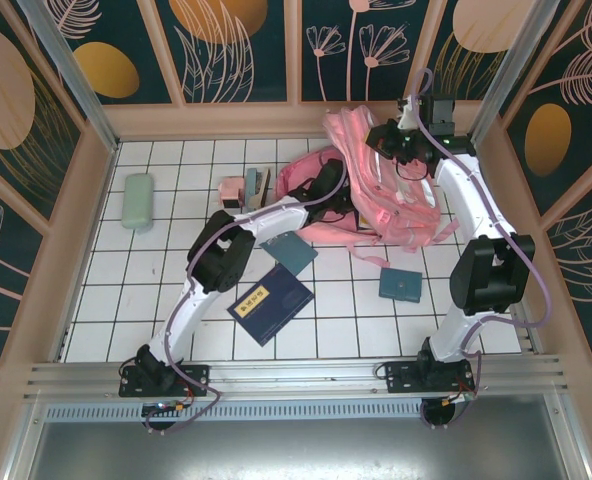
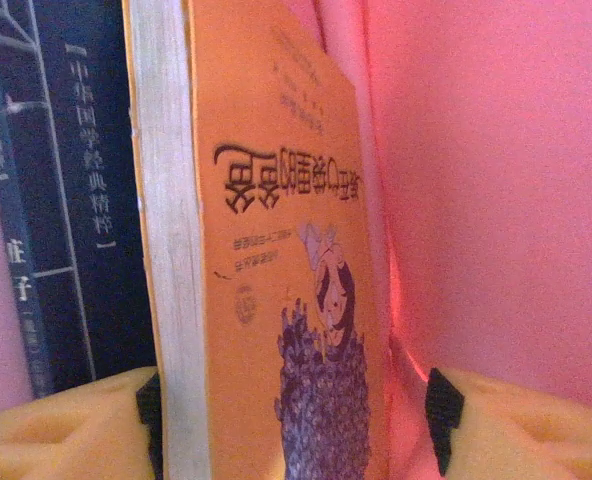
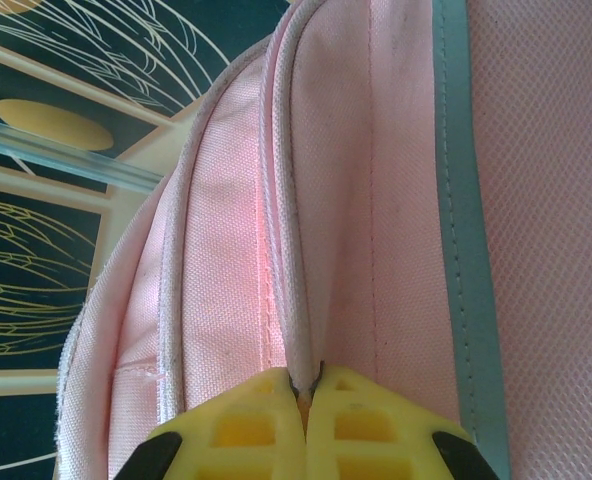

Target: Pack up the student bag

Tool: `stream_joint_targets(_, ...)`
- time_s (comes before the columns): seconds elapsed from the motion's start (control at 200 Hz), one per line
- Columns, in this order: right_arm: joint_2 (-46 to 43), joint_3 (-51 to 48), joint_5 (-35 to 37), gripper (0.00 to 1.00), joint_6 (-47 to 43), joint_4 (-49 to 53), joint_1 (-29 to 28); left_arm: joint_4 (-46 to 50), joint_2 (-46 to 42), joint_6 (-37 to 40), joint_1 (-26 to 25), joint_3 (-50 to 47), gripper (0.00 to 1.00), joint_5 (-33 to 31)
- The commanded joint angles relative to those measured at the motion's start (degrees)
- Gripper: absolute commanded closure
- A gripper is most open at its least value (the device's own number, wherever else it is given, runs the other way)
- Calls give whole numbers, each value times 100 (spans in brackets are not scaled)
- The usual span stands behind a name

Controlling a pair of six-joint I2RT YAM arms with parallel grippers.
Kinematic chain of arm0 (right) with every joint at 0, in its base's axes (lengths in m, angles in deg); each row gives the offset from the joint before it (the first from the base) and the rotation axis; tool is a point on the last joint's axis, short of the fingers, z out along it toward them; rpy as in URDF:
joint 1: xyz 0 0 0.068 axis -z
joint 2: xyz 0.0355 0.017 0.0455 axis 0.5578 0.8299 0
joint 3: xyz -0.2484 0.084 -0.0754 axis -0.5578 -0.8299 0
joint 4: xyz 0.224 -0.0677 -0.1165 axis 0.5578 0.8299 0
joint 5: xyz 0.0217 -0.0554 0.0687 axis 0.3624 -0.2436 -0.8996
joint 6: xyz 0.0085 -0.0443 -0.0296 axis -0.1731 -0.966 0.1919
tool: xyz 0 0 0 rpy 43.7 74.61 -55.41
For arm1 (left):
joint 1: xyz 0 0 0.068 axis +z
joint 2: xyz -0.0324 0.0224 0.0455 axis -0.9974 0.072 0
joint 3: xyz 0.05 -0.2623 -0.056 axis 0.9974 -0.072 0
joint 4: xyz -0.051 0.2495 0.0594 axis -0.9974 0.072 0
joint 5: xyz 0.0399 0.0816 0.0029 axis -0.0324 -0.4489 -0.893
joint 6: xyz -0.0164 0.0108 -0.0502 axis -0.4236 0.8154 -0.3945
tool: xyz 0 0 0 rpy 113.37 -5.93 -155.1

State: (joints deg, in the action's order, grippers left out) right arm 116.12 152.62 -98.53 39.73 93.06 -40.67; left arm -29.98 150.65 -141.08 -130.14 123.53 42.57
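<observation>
The student bag [image 1: 401,205] is a big pink backpack lying at the back right of the tiled table. My left gripper [image 1: 328,188] reaches into its mouth. In the left wrist view an orange book [image 2: 276,250] stands upright between my open left gripper's [image 2: 291,405] yellow fingers [image 2: 521,430], with a gap on its right side. A dark blue book [image 2: 76,200] stands beside it, against the pink lining [image 2: 496,180]. My right gripper [image 1: 396,140] [image 3: 306,392] is shut on a piped seam of the student bag [image 3: 376,200], next to its pale stripe [image 3: 463,200].
On the tiles lie a dark blue book [image 1: 270,303], a teal book [image 1: 296,252] and a smaller teal one [image 1: 401,285]. A green case [image 1: 138,200] lies far left. Small pink items [image 1: 244,188] sit left of the bag. Patterned walls close the back and sides.
</observation>
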Motion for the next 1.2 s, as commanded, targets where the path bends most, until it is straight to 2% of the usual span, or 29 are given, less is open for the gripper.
stream_joint_targets(0.0,-375,-54,-193,100,-118,-526,41,134,-721,432,-33,-52,26,-268)
stream_joint_targets(0.025,-365,-65,-191,100,-119,-540,42,179,-775,453,-37,-94,22,-285)
stream_joint_targets(0.075,-365,-107,-183,100,-126,-547,47,248,-920,543,-36,-230,21,-350)
stream_joint_targets(0.39,-395,-439,-123,100,-169,-688,50,319,-2228,937,82,-1917,19,-899)
stream_joint_targets(0.761,-119,-840,194,100,-588,-616,-147,439,-3984,937,853,-4249,20,-1312)
stream_joint_targets(0.851,-78,-876,435,90,-632,-552,-247,676,-4470,1085,885,-4579,20,-1409)
stream_joint_targets(0.941,-78,-944,799,71,-620,-507,-384,904,-4796,1178,895,-4889,20,-1485)
stream_joint_targets(1.086,-238,-1164,1448,59,-502,-470,-576,1095,-5232,1263,941,-5428,23,-1527)
stream_joint_targets(1.196,-521,-1500,1787,57,-386,-492,-736,1199,-5424,1252,995,-5855,29,-1471)
